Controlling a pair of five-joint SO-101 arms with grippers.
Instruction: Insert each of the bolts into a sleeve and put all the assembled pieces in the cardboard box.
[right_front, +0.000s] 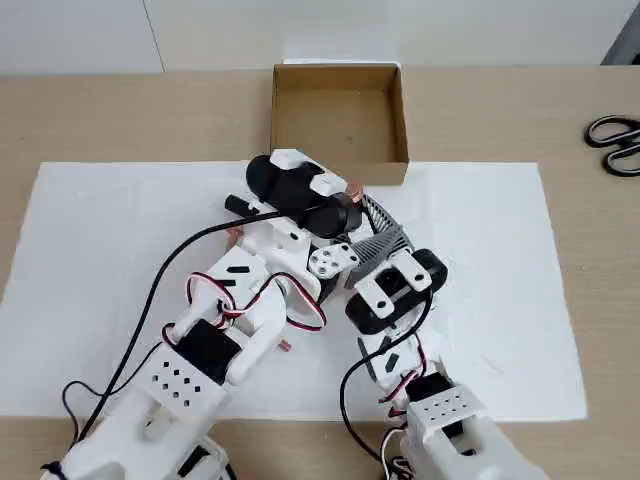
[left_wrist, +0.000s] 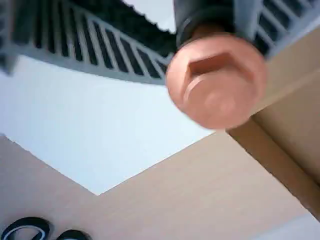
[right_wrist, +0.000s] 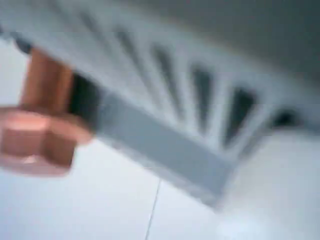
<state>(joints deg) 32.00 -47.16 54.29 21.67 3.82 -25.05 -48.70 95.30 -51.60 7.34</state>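
Copper bolt head close up, its black sleeve clamped in the left gripper beside the cardboard box, seemingly for delivery; right gripper hold unclear.

Two white arms, black servo blocks, red-and-black cables.

Two robot arms, one cardboard box, one white sheet, one pair of scissors. One copper bolt at centre frame. Two smaller copper bits, too small to name.
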